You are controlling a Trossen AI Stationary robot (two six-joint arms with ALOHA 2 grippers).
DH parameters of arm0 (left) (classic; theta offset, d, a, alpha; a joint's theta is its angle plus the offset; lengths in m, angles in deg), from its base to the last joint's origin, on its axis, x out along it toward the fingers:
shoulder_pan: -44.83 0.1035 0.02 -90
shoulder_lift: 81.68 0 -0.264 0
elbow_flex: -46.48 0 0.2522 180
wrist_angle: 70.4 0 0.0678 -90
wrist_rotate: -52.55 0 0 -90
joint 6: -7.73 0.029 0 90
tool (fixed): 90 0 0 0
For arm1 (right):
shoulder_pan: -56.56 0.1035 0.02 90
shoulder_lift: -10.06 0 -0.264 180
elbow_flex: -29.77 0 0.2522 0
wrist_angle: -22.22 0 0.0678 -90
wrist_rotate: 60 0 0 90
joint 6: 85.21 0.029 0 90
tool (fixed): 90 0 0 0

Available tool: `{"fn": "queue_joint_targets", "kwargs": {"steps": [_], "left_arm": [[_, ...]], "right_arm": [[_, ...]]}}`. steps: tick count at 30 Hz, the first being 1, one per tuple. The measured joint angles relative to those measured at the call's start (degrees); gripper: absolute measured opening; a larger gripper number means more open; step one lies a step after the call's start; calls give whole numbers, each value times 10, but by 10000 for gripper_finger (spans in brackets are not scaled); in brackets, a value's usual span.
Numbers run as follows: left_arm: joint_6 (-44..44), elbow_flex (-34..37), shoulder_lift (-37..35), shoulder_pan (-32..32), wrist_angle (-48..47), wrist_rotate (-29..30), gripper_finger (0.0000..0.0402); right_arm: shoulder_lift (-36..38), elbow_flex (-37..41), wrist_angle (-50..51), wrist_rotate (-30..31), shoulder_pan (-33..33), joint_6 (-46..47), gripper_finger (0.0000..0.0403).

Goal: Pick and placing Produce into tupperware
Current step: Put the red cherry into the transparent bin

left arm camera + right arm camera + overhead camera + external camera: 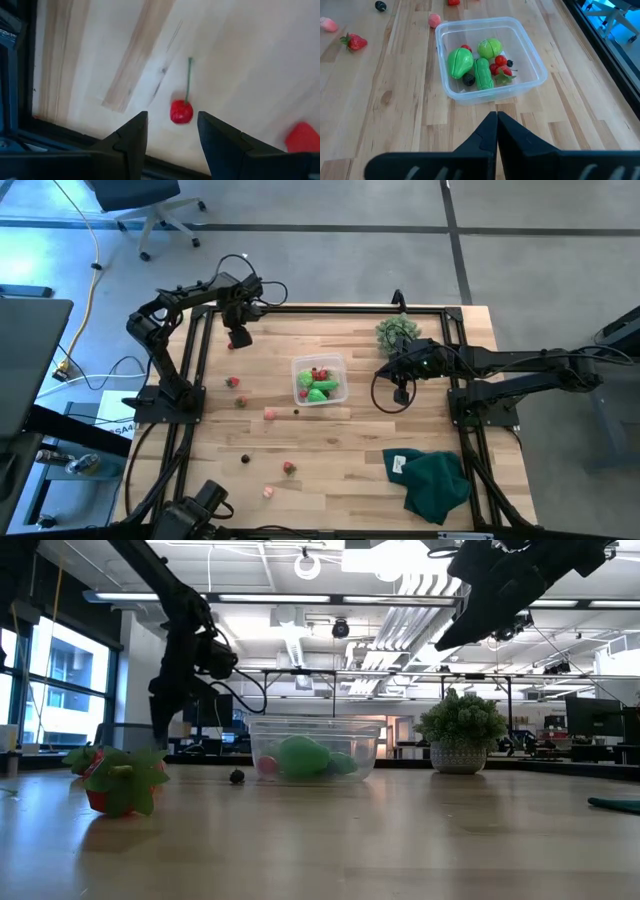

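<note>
Directly below the left gripper (170, 135), fingers apart, sits a red cherry (181, 111), stem pointing away; right gripper (496, 131), shut, waits near the tupperware (538, 75).

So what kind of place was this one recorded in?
Most likely a robotics lab or open workshop in an office-style building. The low view shows exposed ceiling ducts and monitors behind the wooden table; the high view shows a grey floor with an office chair and loose cables.
</note>
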Motion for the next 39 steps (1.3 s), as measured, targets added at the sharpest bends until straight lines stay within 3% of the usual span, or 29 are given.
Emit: {"fn": "queue_joint_targets", "kwargs": {"steps": [10, 20, 26, 32, 39], "left_arm": [[-39, -53, 0, -6, -55, 69, 152], [-81, -53, 23, -16, -60, 134, 7], [-156, -53, 72, -49, -103, 170, 27], [-229, -53, 120, -51, -161, 174, 3], [-255, -53, 144, -43, -161, 170, 11]], "right_arm": [[0, 0, 0, 0, 0, 0, 2], [0, 0, 0, 0, 0, 0, 2], [0, 0, 0, 0, 0, 0, 2], [0, 0, 0, 0, 0, 0, 2], [0, 0, 0, 0, 0, 0, 2]]}}
